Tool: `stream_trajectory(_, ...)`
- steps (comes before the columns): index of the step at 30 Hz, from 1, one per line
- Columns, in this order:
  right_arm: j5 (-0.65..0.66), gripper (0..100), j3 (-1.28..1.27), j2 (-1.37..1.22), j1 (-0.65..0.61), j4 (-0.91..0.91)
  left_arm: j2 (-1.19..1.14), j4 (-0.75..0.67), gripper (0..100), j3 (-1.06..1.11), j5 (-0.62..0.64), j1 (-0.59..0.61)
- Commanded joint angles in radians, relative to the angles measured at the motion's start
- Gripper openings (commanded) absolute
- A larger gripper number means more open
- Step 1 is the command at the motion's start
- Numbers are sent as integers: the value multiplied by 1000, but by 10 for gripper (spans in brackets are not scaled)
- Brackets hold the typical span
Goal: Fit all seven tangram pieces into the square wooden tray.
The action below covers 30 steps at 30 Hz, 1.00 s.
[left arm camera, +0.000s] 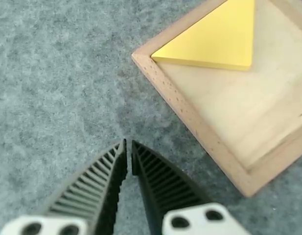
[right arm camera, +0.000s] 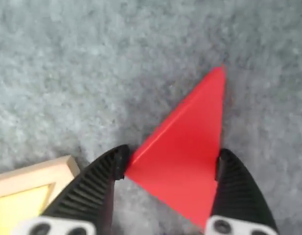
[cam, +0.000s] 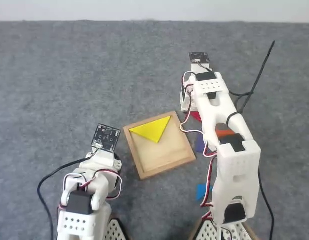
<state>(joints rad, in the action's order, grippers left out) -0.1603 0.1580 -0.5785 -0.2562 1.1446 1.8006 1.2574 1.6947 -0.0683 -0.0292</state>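
1. Done: 1 yellow triangle (cam: 152, 129) lies in the tray (cam: 164, 152), against its far rim; by the task's count, 6 pieces are left.
2. Right claw (right arm camera: 171, 159) grips the red triangle (right arm camera: 185, 147) on the surface (cam: 69, 75), just beside the tray.
3. Left claw (left arm camera: 128, 144) is closed and empty, near the tray.

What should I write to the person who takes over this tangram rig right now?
Left gripper: shut, empty, over the grey carpet beside the square wooden tray.
Right gripper: shut on the flat red triangle, outside the tray.
Done: the flat yellow triangle lies inside the tray.
Left: the red triangle, the orange piece and the blue piece by the right arm, any others.
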Motion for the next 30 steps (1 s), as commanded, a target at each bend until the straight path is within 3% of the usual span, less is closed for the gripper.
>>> stream_trajectory(1,-14,171,-15,114,-5,35,18,5,19,-10,-2,6)
stream_trajectory(15,38,165,-517,647,-58,-150,18,5,19,-10,-2,6)
stream_trajectory(22,61,165,-629,771,-170,-148,18,5,19,-10,-2,6)
stream_trajectory(27,69,179,-574,769,-65,-142,18,5,19,-10,-2,6)
stream_trajectory(30,143,254,-522,748,-31,-110,18,5,19,-10,-2,6)
